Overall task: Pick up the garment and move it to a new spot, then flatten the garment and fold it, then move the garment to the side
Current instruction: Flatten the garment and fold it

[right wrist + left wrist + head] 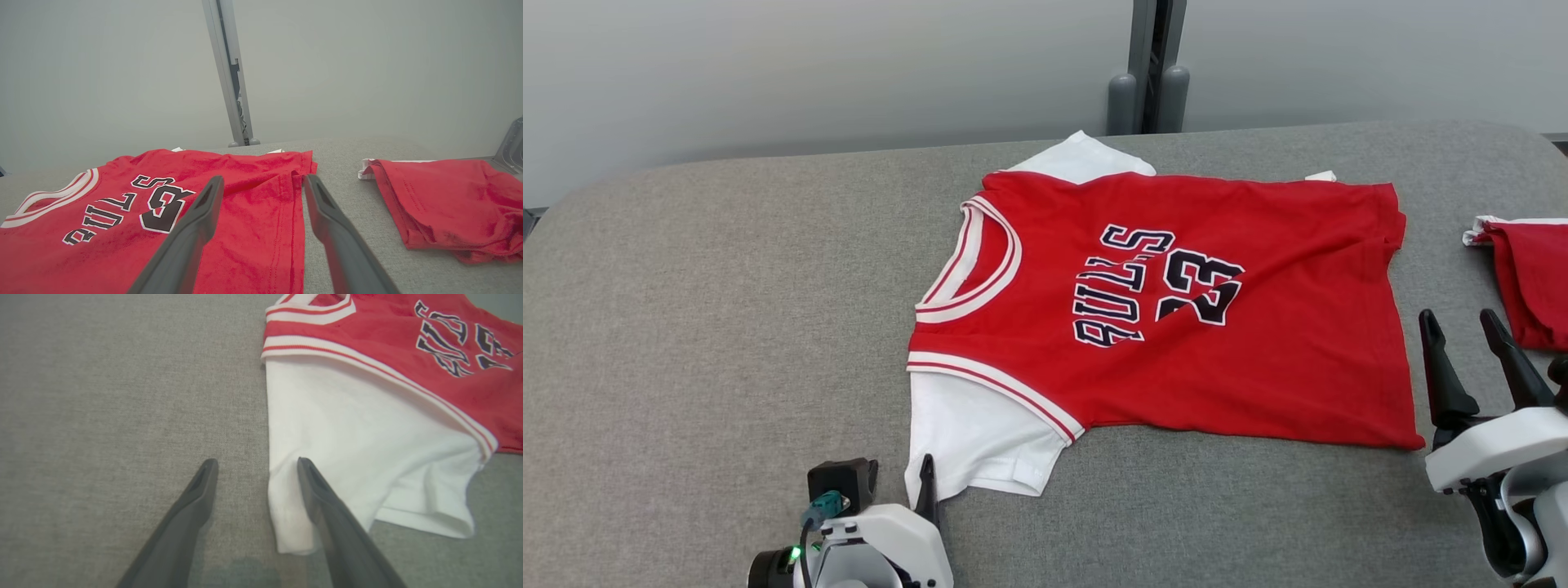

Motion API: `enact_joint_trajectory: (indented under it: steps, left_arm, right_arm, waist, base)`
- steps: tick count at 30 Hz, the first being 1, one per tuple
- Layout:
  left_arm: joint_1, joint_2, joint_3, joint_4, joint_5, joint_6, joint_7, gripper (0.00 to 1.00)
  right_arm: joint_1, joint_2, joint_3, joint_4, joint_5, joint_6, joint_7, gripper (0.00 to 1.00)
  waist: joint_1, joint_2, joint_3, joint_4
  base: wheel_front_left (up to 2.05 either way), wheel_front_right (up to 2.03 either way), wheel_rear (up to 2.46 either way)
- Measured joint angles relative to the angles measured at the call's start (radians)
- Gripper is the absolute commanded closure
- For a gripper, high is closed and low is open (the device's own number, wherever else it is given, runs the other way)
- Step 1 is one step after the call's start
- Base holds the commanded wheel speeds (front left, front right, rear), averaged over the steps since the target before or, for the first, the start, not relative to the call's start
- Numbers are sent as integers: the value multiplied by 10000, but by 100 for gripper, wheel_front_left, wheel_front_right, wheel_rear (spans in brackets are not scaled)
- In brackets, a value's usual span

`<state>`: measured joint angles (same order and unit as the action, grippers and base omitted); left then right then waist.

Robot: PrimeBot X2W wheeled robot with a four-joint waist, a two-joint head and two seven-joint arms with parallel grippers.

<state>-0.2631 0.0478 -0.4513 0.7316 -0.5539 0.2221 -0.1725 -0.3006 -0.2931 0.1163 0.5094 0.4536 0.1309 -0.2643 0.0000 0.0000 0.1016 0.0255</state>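
The garment [1176, 310] is a red "BULLS 23" jersey with white sleeves, spread flat on the grey table [727, 327], neck to the left. My left gripper [907, 482] stands open at the near white sleeve [347, 437]. In the left wrist view the left gripper [257, 463] straddles the sleeve's outer edge, one finger over the cloth and one over bare table. My right gripper [1458, 318] is open beside the jersey's hem at the right. In the right wrist view the right gripper [263, 179] has the hem edge of the garment [253, 212] between its fingers.
A second red garment [1531, 278], folded in a heap, lies at the table's right edge, close to my right gripper, and shows as a red heap [445, 204] in the right wrist view. A grey post [1152, 65] rises behind the table's far edge against a pale wall.
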Motion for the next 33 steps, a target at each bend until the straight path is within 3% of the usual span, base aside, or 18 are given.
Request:
enact_joint_trajectory:
  steps: [12, 26, 27, 29, 30, 31, 33]
  left_arm:
    - [307, 42, -251, -140, -125, -362, 199, 0]
    - [638, 38, -550, -558, -322, -403, 690, 0]
    - [640, 38, -550, -571, -366, -378, 750, 11]
    - [643, 40, -548, -639, -428, -372, 771, 60]
    - [643, 40, -546, -681, -489, -383, 796, 92]
    - [647, 38, -550, -709, -529, -410, 800, 100]
    - [656, 33, -546, -786, -541, -410, 780, 100]
  right_arm:
    - [300, 301, -351, 84, -328, 0, 0, 0]
    - [484, 495, -610, 221, -500, 0, 0, 0]
    - [483, 495, -629, 221, -502, 0, 0, 0]
    - [483, 493, -675, 221, -514, 0, 0, 0]
    - [482, 493, -692, 219, -516, 0, 0, 0]
    - [483, 489, -717, 221, -516, 0, 0, 0]
    - [487, 483, -777, 253, -518, 0, 0, 0]
  waist:
    - [0, 0, -365, 292]
    - [0, 0, -458, 112]
    - [0, 0, -441, 99]
    - [0, 0, -408, 81]
    - [0, 0, -396, 78]
    - [0, 0, -388, 79]
    - [0, 0, -381, 93]
  base:
    - [0, 0, 0]
    - [0, 0, 0]
    - [0, 0, 0]
    - [0, 0, 0]
    - [0, 0, 0]
    - [0, 0, 0]
    - [0, 0, 0]
